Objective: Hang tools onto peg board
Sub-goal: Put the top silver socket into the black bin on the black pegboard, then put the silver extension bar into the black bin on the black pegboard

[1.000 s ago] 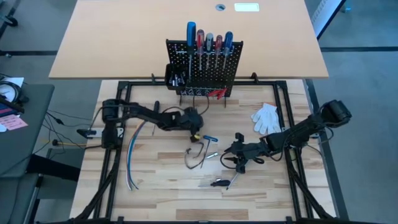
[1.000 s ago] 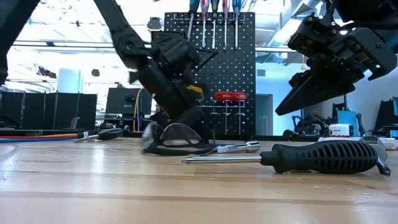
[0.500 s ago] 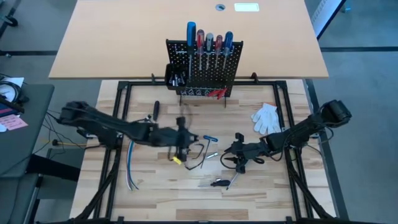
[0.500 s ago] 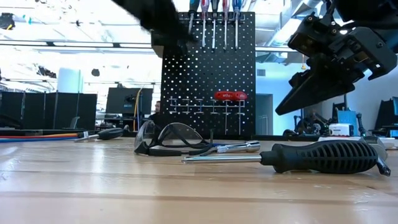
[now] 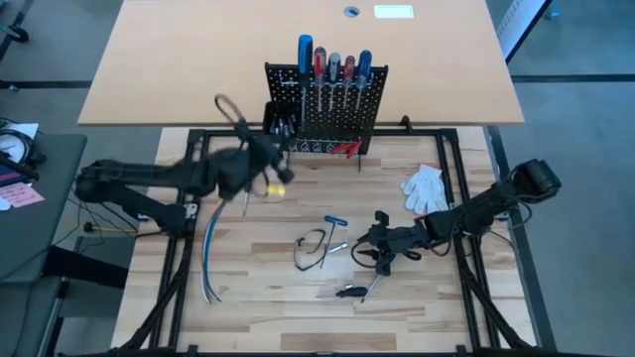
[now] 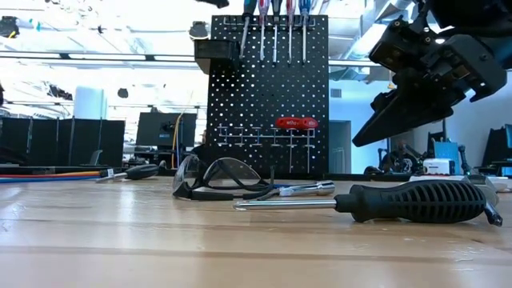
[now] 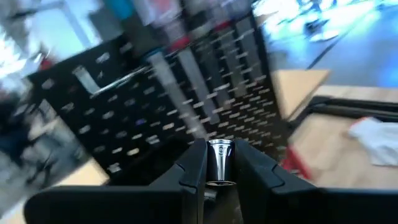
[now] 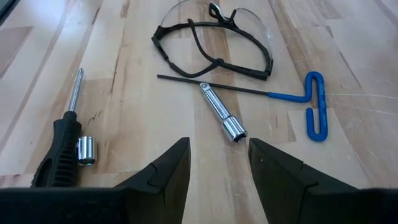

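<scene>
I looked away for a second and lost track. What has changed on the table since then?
The left gripper swung from beside the safety glasses up toward the peg board, gripping a small silver bit. The right gripper stayed hovering open over the table; glasses, black-handled screwdriver and blue-handled key stayed put.

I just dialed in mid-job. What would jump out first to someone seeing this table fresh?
The black peg board at the table's far edge, with a row of red- and blue-handled screwdrivers hanging along its top. The left gripper is raised in front of it, shut on a small silver metal bit. Mid-table, the right gripper hangs open over safety glasses, a blue T-handle key and a black-handled driver.
</scene>
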Controlling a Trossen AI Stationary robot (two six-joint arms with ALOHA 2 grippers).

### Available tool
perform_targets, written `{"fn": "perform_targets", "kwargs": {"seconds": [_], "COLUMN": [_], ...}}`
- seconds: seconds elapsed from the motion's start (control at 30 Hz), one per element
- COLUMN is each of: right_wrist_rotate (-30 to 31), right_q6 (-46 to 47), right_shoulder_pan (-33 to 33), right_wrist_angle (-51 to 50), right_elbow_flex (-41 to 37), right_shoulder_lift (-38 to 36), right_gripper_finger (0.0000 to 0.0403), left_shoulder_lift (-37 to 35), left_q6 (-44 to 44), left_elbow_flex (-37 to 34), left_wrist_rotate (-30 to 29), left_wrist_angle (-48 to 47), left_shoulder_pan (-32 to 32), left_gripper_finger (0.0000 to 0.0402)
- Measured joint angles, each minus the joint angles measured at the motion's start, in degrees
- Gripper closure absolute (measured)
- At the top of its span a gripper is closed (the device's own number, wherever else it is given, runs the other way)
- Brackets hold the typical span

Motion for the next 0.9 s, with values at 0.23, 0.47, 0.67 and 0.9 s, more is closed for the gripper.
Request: {"fn": "perform_targets", "kwargs": {"seconds": [0.23,0.47,0.67,0.9], "right_wrist_rotate": [0.01,0.01,0.01,0.01], "right_q6": [0.00,0.02,0.02,0.02], "right_shoulder_pan": [0.06,0.13,0.13,0.13], "right_wrist_angle": [-0.55,-0.52,-0.43,-0.43], "right_elbow_flex": [0.02,0.00,0.02,0.00], "right_shoulder_lift": [0.00,0.00,0.00,0.00], "right_gripper_finger": [0.0232,0.0232,0.0232,0.0232], "left_shoulder_lift": [1.38,2.00,4.95,5.55], "left_q6": [-12.13,-14.80,-14.70,-13.99], "left_elbow_flex": [7.17,7.43,7.41,7.41], "left_wrist_rotate": [5.71,12.94,12.95,12.93], "left_wrist_angle": [-16.53,-17.84,-20.04,-19.37], "left_shoulder_pan": [9.52,12.99,14.22,14.65], "left_gripper_finger": [0.0348,0.0326,0.0321,0.0289]}}
